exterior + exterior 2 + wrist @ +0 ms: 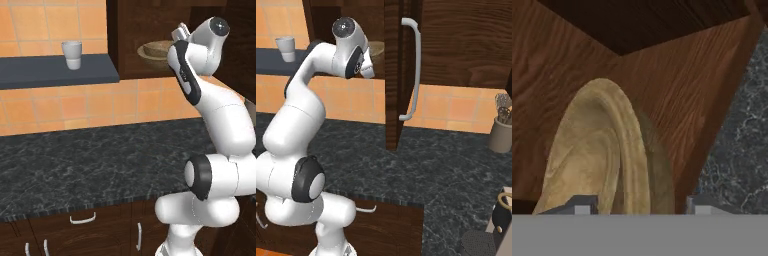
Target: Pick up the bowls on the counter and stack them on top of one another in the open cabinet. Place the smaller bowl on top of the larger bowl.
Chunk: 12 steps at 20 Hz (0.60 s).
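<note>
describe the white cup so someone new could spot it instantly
Start at the orange tiled wall above the counter and find the dark blue-grey wall shelf left of the open cabinet. The white cup stands upright on it, alone. It is pale and tall-sided, unlike the tan bowl inside the cabinet.

glossy white rounded arm segments; dark grey joint caps, black elbow band

No text, label, brand, number or sign can be read on anything here; the cup [72, 54], the cabinet [131, 35] and the counter [100, 160] all carry plain surfaces
</note>
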Available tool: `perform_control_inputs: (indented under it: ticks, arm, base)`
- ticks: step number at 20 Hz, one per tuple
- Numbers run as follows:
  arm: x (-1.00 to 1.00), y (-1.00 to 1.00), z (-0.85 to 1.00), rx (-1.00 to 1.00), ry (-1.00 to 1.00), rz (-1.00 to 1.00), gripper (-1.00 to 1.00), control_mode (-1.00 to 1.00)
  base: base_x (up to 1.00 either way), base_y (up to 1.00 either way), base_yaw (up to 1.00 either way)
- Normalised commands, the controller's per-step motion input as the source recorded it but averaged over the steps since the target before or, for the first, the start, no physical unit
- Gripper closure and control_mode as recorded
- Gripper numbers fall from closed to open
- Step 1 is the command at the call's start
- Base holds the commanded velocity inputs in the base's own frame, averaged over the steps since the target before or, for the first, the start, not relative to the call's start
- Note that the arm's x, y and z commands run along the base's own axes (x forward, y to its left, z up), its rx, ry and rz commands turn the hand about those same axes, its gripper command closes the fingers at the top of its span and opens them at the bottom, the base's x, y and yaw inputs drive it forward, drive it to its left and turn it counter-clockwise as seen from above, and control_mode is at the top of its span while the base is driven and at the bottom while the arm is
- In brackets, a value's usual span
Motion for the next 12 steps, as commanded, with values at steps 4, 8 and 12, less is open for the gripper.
perform_control_inputs:
  ticks: [4, 8, 12]
  arm:
    - [-0.94, 0.1, 0.0, -0.03, -0.23, 0.0, -1.0, -1.0]
    - [-1.0, 0.08, -0.04, 0.0, -0.12, -0.03, -1.0, -1.0]
    - [-1.0, 0.45, -0.8, 0.0, 0.14, -0.05, -1.0, -1.0]
  base:
    - [0.0, 0.0, 0.0]
    - [0.0, 0.0, 0.0]
    - [0.0, 0.0, 0.0]
